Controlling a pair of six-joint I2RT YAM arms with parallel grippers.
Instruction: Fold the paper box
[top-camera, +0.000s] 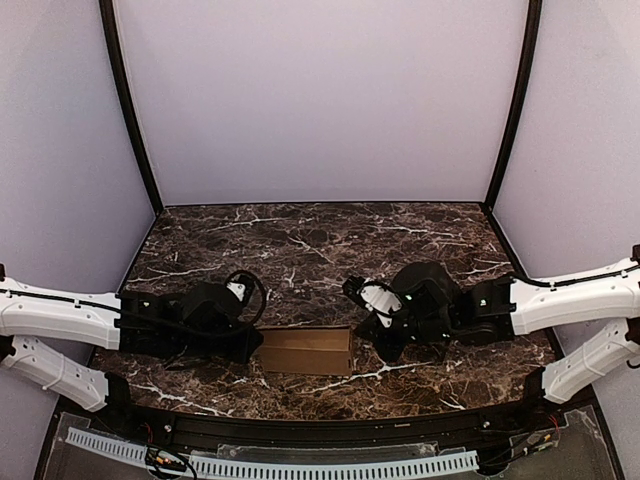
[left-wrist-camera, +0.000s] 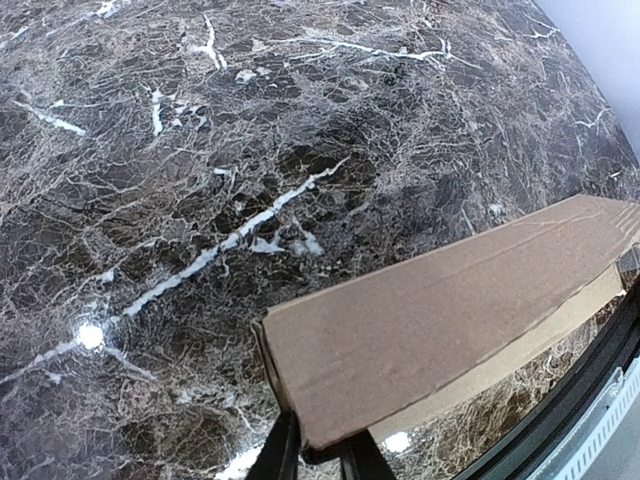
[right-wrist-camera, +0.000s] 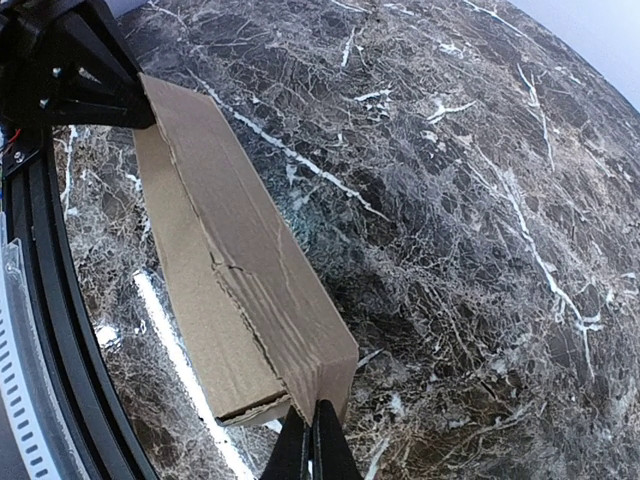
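Box (top-camera: 306, 350) is held up off the bench (top-camera: 320, 250), long side parallel to the black rail (top-camera: 330, 425) just on its near side, with one arm at each end. Left hand (left-wrist-camera: 320, 450) is nearly closed, fingers pinching the corner of the box's left end. Right hand (right-wrist-camera: 312, 442) is squeezed almost fully together on the upper edge of the box's right end. Both are thin corner bites, so the main risk is card slipping out or tearing if either arm pulls or twists. If the hands move out of sync, I expect the box to rack or buckle. The right wrist view shows a kinked, rough seam partway along the side facing the rail, likely the first place to give. The end by the right hand gapes slightly at the bottom, so that flap looks untucked and could spring open. The rail sits close beside the box, with a white slotted strip (top-camera: 300, 468) beyond it, leaving little room on that side for fingers or a swinging flap.
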